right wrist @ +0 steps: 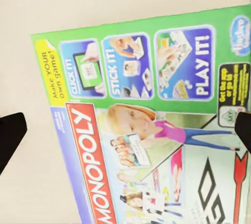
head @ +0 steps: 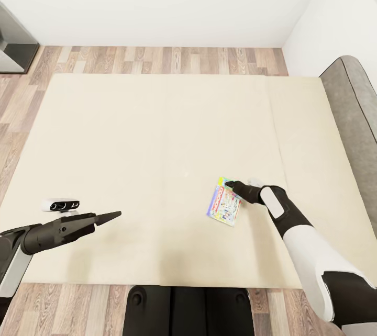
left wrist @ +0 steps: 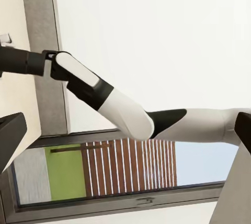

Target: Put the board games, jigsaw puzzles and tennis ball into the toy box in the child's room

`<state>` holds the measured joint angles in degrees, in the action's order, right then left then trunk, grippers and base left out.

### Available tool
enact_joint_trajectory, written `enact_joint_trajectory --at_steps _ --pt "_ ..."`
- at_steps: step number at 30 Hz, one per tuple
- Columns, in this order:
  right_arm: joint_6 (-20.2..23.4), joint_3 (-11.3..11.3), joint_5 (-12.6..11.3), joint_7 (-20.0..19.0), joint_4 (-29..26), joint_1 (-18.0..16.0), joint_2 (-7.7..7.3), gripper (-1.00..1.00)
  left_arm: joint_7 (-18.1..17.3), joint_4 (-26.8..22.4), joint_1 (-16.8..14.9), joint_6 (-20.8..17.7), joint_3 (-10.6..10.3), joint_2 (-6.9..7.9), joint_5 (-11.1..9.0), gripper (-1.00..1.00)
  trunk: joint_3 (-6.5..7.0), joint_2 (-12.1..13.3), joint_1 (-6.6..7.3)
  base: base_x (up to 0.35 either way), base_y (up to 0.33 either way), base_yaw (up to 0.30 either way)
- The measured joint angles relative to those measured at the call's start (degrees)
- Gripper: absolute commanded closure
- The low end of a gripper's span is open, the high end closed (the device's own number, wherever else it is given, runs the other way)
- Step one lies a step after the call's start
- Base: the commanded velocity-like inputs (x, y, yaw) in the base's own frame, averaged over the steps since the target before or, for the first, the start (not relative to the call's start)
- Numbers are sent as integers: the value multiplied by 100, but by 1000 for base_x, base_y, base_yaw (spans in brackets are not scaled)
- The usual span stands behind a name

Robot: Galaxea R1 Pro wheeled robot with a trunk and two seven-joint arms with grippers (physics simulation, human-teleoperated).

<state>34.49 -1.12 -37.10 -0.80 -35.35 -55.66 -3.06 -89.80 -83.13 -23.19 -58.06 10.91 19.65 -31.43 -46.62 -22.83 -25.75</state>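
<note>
Clearly the board game point(head: 224, 202) lies flat on the bed point(head: 131, 158), right of centre in the lower half of the head view, with the right gripper point(head: 234, 187) poised over its upper right corner. It looks like a thin, stiff printed carton, probably light and rather slick on its glossy face; lying flush on the mattress, it offers little to pinch from above, so an edge or corner is the likely place to take hold, perhaps after pressing into the soft bedding. In the right wrist view the Monopoly lid point(right wrist: 151, 124) spreads across the frame, its green band toward the top, and dark fingertips point(right wrist: 10, 135) sit at the left and right borders, so that claw stands wide, straddling the box without closing. That lettering is unreadable from the head camera. The left gripper point(head: 107, 217) hangs at lower left, holding nothing; its fingers stand wide apart.
</note>
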Motion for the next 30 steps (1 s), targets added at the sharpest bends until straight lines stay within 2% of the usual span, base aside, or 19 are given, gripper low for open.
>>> enact_joint_trajectory --at_steps 3,7,14,23,30 --pt "1 1 141 0 4 -39 95 -100 0 0 0 -3 0 1 -3 -100 0 0 0 0 0 0" --pt "-1 1 435 5 11 -61 300 -100 0 0 0 0 0 2 -5 -100 0 0 0 0 0 0" --pt "-3 1 591 8 49 -117 520 -100 0 0 1 4 0 2 -13 -100 0 0 0 0 0 0" --pt "-4 1 612 8 62 -131 547 -100 0 0 2 4 -1 2 -14 -100 0 0 0 0 0 0" --pt "17 3 630 108 14 -167 447 -100 0 0 2 4 -7 2 -14 -100 0 0 0 0 0 0"
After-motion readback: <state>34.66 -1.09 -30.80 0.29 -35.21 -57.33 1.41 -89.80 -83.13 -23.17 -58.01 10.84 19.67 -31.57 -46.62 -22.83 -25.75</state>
